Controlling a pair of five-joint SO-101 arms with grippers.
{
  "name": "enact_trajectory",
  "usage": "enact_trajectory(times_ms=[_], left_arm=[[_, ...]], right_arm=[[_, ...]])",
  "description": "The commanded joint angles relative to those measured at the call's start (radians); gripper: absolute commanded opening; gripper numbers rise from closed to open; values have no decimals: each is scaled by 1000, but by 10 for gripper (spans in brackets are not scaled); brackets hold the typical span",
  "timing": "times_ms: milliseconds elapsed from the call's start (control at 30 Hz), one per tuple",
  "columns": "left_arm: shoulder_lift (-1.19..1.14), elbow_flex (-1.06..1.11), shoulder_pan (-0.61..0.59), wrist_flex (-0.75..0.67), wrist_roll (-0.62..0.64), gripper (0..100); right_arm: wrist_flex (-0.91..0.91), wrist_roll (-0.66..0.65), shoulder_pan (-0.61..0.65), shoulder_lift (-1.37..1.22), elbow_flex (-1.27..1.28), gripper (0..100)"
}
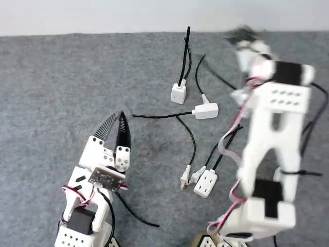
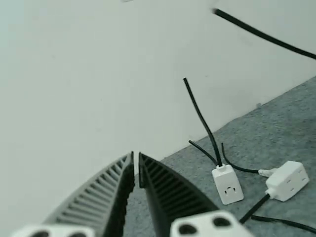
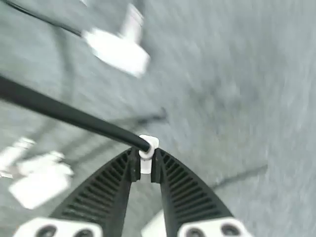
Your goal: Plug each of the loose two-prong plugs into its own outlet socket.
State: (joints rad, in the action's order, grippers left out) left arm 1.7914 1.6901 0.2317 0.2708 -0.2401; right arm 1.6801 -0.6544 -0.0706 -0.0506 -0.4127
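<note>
The table top is covered with a grey, felt-like mat (image 1: 61, 77), its nap rough and lightly speckled, running from the near edge to the far side. There it meets a plain pale wall (image 1: 103, 15), smooth and of one tone, and the seam between them runs straight from left to right. The light is soft and even, and the shadows on the mat are faint.
</note>
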Motion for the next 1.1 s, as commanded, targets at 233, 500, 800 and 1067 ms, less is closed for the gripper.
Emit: enact_trajectory(times_ms=[233,500,800,1067], left_arm=[[3,-87,345,29,-86,12],[3,-116,443,54,-86,12],[3,-242,546,206,-86,12],[3,-237,407,183,-84,12]], right_arm=[[111,215,582,460,-112,9],[111,285,773,486,-114,9],[119,302,796,496,-98,9],[119,328,799,562,9,9]])
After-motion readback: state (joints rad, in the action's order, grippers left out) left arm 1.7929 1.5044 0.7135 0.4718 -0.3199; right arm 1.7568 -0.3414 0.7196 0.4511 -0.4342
